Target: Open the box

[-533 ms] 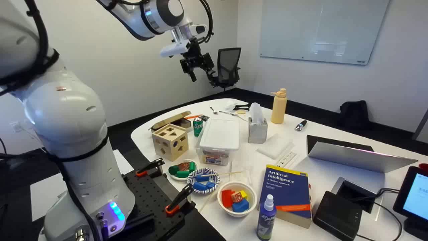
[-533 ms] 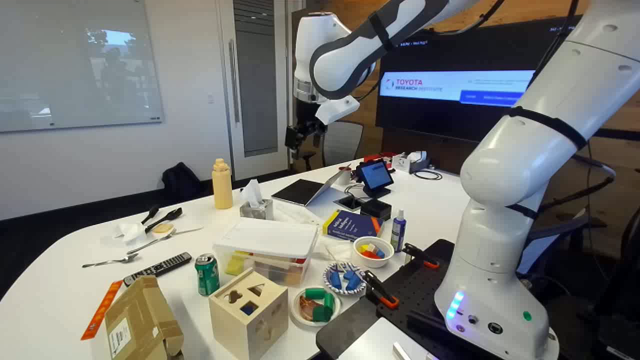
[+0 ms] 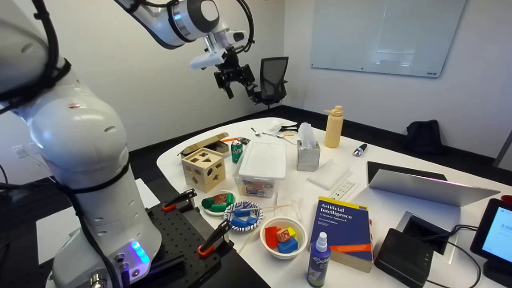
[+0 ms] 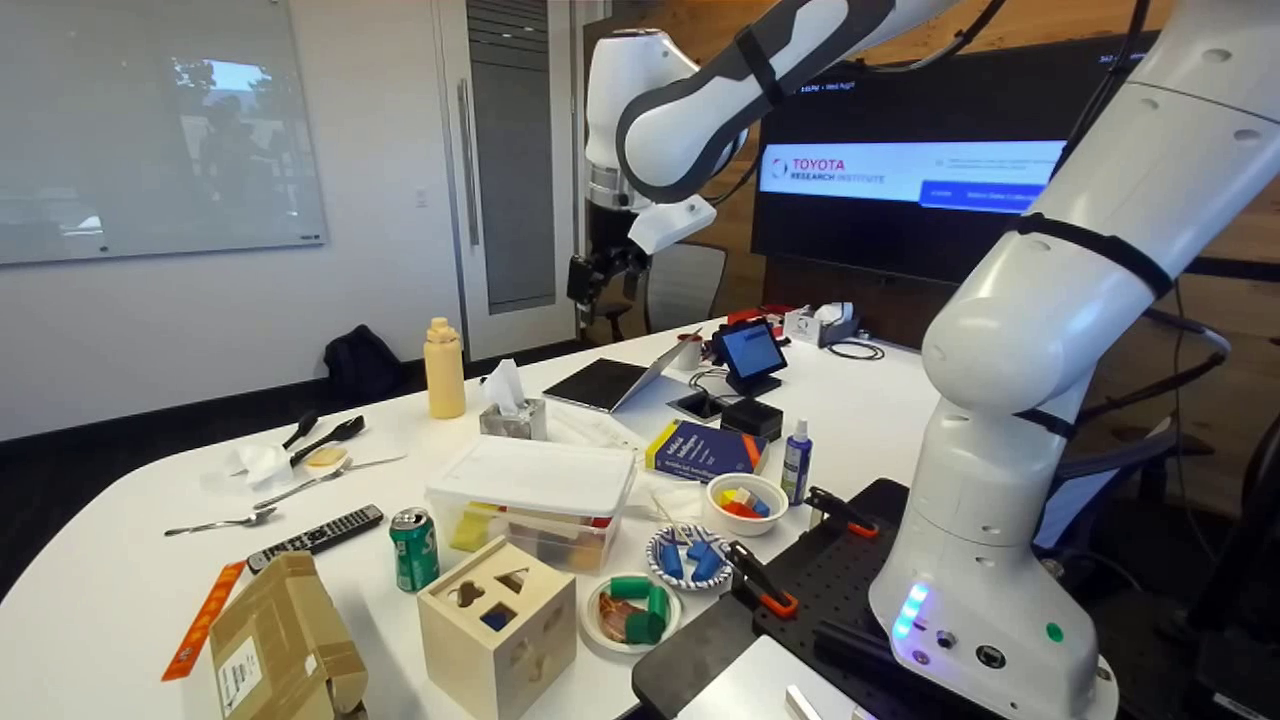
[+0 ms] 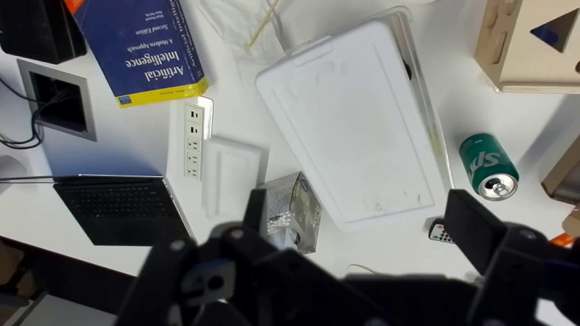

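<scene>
The box, a light-tan wooden cube with dark shaped holes, stands upright on the table near the robot base. It also shows in an exterior view and, cut off by the frame, at the upper right of the wrist view. Its holed top panel is in place. My gripper is open and empty, its fingers wide apart. It hangs high above the table in both exterior views, well away from the box. Seen from the wrist, the fingers frame the white-lidded tub's end, far below.
The white-lidded tub and a green can stand beside the box. An open cardboard carton lies on its other side. Plates of blocks, a tissue box, a blue book, a bottle and a laptop surround them.
The arm and gripper have shifted very slightly to the left in both exterior views. The box and the other objects have not moved.
</scene>
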`<state>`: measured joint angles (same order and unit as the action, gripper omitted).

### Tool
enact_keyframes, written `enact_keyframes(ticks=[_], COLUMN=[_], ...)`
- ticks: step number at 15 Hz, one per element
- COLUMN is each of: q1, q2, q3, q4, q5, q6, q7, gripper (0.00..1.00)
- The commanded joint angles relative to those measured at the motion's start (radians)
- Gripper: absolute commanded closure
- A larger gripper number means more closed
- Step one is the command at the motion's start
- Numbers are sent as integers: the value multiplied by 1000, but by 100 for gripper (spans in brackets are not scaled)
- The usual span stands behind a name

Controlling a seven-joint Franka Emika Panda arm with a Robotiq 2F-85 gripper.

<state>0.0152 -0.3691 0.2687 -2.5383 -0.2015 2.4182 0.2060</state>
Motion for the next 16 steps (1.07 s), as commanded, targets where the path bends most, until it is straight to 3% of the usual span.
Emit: enact_keyframes(ticks=[1,5,9,13,16], q1=[40,90,127,177,245], q2=[65,171,277,466,588], q3=[46,134,188,145,80], q4=[13,25,29,81,147], q5=[-25,-51,-193,-363,-397], q6=[-18,-17,25,112,153], q7=[105,272,501,599,602], gripper=[0,0,0,0,0])
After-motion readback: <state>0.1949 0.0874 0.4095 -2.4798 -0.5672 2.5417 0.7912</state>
